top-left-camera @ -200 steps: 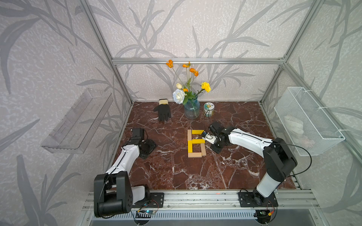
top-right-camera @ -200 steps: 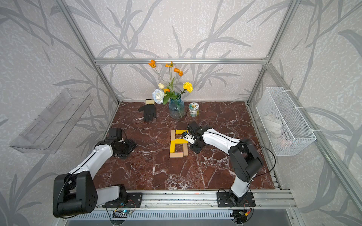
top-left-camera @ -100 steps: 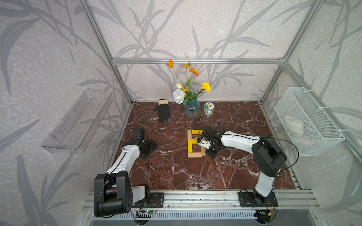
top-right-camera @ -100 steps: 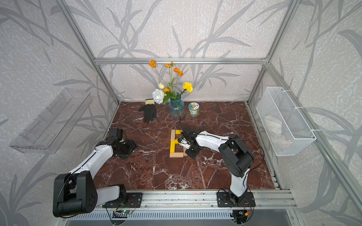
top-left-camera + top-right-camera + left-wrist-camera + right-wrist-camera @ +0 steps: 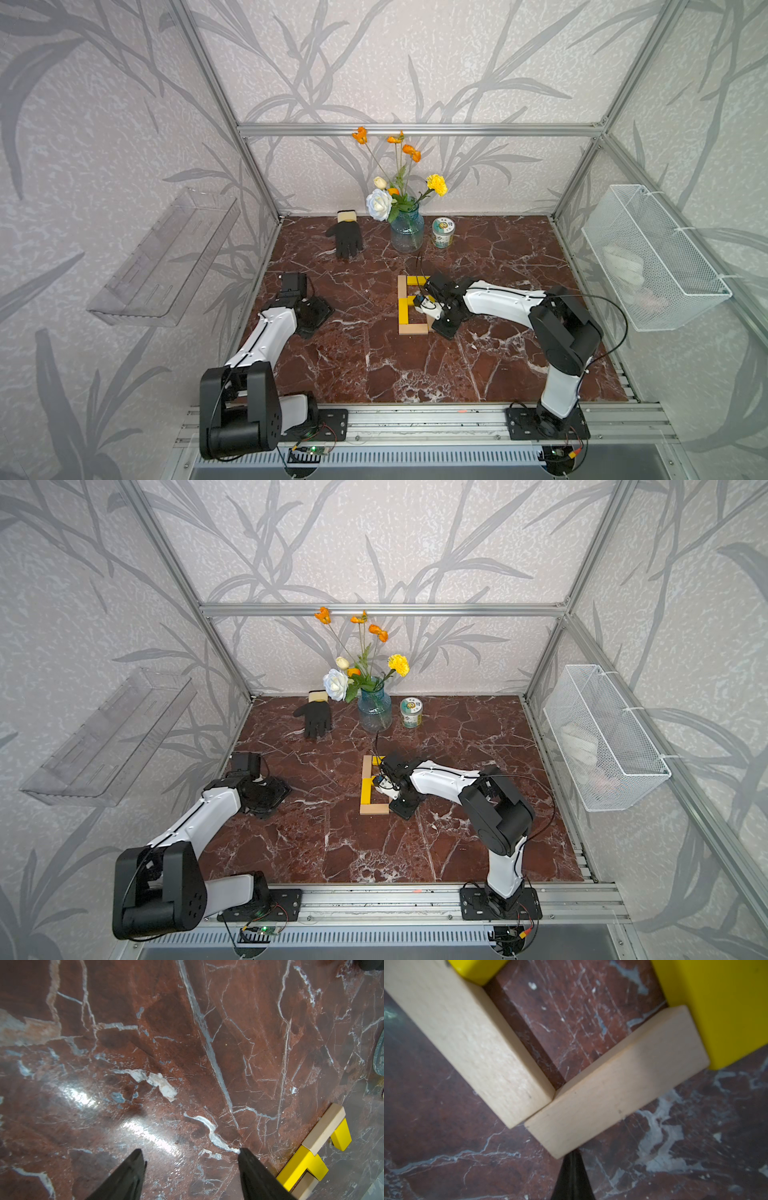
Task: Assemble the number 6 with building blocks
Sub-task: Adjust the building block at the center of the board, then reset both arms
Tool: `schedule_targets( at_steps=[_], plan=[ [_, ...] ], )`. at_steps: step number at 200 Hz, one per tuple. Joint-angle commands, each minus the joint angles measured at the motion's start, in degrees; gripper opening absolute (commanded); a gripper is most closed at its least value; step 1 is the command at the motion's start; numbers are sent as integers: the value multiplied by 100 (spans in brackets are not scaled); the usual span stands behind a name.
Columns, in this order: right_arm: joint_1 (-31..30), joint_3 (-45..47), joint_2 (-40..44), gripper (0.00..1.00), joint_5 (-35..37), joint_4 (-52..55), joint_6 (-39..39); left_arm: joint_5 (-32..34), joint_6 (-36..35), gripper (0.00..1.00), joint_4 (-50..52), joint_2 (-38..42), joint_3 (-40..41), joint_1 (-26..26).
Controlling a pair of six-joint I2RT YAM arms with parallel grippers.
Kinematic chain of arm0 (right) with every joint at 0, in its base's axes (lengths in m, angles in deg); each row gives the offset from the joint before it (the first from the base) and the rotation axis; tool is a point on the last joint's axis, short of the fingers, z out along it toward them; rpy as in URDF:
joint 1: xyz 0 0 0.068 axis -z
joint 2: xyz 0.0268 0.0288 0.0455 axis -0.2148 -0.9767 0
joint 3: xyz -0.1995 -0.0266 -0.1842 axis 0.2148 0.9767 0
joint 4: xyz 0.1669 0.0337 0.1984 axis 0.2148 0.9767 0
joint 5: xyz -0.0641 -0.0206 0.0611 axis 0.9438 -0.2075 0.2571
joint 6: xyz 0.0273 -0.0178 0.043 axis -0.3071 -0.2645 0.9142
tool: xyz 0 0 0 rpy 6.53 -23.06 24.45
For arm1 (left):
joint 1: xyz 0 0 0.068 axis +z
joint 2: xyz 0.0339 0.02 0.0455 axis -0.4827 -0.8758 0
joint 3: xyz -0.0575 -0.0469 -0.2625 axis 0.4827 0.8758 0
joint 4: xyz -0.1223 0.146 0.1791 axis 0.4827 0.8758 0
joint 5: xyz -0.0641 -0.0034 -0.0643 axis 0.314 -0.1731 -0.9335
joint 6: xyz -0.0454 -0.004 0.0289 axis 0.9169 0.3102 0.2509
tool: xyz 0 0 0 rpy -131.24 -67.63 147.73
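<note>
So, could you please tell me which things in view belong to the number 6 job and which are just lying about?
Job: yellow blocks, tan blocks, together forming the number 6; right gripper, jaws shut, at its tan corner.
Lying about: black glove, glass vase of flowers, small jar, wire basket, clear shelf.

Right tool seemingly against building blocks

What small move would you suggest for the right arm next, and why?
Probably ease the shut right tool straight back off the tan block: it already meets the other tan block and the yellow block, so the 6 looks closed.
</note>
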Motion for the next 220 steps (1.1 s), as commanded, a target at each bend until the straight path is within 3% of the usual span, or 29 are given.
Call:
schedule_targets(
  at_steps=[1,26,45,49,65,79,127,156,171,188,220],
  plan=[
    [-30,-31,-26,0,120,89,51,19,-110,73,-32,-18,40,-29],
    [-31,1,206,0,298,205,33,-12,-94,73,-31,-48,11,-32],
    [-14,-46,568,15,502,428,63,-40,-85,73,17,-15,-87,-27],
    [-2,-57,675,20,561,457,67,-41,-85,73,35,2,-113,-28],
    [142,-137,1173,69,748,534,135,-24,-93,73,107,26,-278,-39],
    [375,-288,1573,100,887,557,254,6,-87,73,153,17,-480,-49],
    [1682,-1280,2428,99,1035,593,803,62,56,78,-78,-139,-1369,-232],
    [2468,-1306,3096,99,1023,217,1157,269,-219,85,13,-62,-2191,-344],
    [2865,-791,3720,99,1075,-245,1310,521,-535,87,58,190,-2445,-358],
    [3105,392,4534,99,1456,-1071,1436,1090,-945,89,81,561,-2361,-358],
    [3276,2582,5264,99,1814,-2394,1844,2538,-1930,91,-1132,1355,-642,-352]
  ],
)
